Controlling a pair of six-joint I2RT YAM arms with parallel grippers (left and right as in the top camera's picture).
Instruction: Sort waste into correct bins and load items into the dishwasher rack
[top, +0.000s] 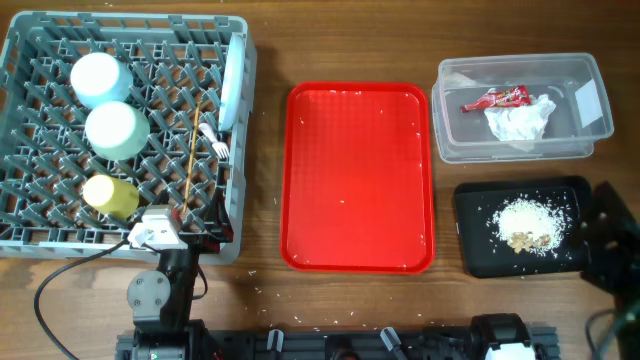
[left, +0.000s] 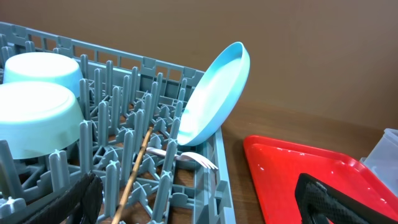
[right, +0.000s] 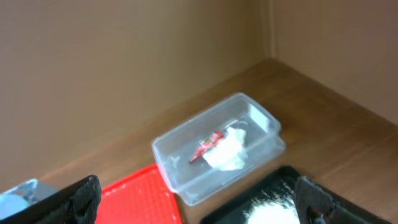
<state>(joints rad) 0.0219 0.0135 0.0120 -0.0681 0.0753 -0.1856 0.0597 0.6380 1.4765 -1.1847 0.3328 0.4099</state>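
Plainly the chopsticks (left: 134, 171) lie slanted among the pegs of the rack (left: 127, 60), low in the left wrist view. The fork (left: 183, 157) is just beside them, under the leaning plate (left: 214, 96). They look thin, light and stiff, and would roll, I judge, so I'd pinch them mid-length. My left fingers (left: 81, 199) stand spread and empty, my right fingers (right: 78, 196) likewise. Pegs crowd close; the red tray (left: 292, 168) at right offers open room.

Wooden table (top: 270, 50), grey rack (top: 120, 24) left, red tray (top: 360, 180) centre, clear tub (top: 460, 140) and black tray (top: 480, 250) right
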